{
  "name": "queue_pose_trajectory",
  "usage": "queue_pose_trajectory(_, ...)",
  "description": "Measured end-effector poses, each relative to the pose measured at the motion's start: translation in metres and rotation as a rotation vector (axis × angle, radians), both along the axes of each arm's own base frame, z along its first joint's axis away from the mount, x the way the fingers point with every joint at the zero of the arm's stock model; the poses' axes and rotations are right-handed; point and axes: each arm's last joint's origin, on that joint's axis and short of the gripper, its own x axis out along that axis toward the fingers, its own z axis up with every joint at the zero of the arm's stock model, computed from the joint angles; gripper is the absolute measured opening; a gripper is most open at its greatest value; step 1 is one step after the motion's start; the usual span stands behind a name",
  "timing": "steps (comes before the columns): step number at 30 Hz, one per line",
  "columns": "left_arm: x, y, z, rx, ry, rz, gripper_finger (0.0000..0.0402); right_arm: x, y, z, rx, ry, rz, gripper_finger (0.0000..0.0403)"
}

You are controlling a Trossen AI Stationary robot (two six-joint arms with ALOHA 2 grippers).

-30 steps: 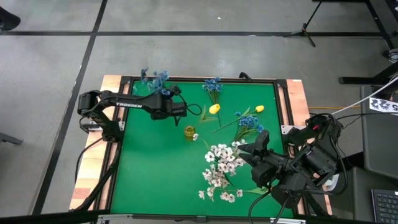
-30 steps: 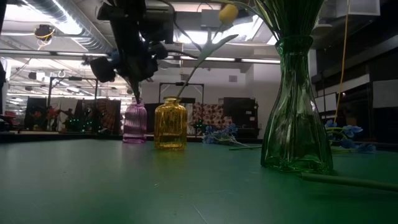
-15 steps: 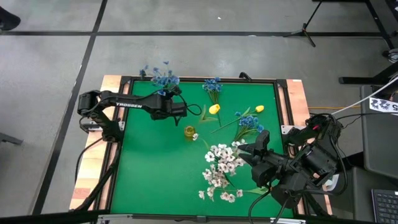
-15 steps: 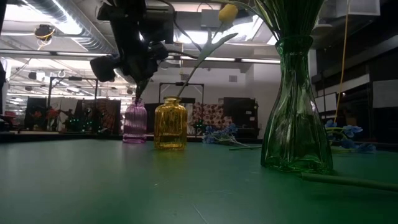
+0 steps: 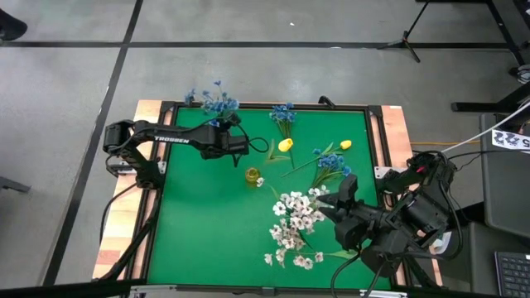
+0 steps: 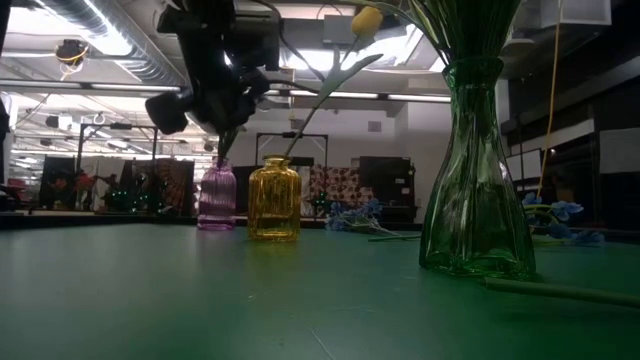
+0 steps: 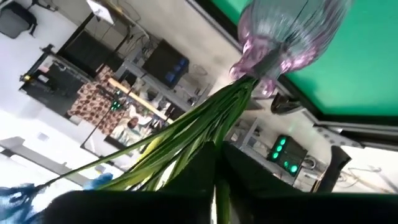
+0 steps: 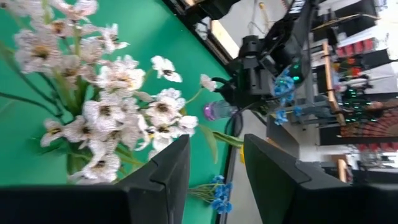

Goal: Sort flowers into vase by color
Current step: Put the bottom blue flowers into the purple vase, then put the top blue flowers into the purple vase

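The left gripper (image 5: 240, 146) jaws stay clamped on the blue flowers (image 5: 217, 103), whose stems now stand steeper in the pink vase (image 6: 217, 198) near the counter's far left corner, so that colour is nearly placed. The right gripper (image 5: 341, 199), jaws apart and empty, waits by the white flowers (image 5: 294, 228) near the right edge.

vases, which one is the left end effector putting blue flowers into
The pink vase at the mat's far left, under the left end effector that holds the blue sprigs. The yellow vase has a tulip; the green vase holds white blossoms.
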Motion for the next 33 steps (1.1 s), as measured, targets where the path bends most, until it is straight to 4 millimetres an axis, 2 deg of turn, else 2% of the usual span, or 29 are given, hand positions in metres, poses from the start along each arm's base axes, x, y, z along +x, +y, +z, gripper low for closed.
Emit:
queue_pose_trajectory(13,0.0,-0.002,-0.002,-0.067,-0.029,0.003,0.0171,0.004,0.006,-0.006,0.003,0.038,0.018,0.0152)
queue_pose_trajectory(19,0.003,-0.014,-0.002,-0.06,-0.112,0.006,0.0237,0.005,0.006,-0.007,0.003,0.04,0.02,0.0152)
queue_pose_trajectory(24,0.007,-0.033,-0.002,-0.059,-0.175,-0.027,0.0261,0.005,0.006,-0.007,0.001,0.041,0.022,0.0152)
queue_pose_trajectory(33,0.01,-0.073,-0.003,-0.1,-0.309,-0.089,0.0262,0.005,0.006,-0.007,0.003,0.041,0.021,0.0152)
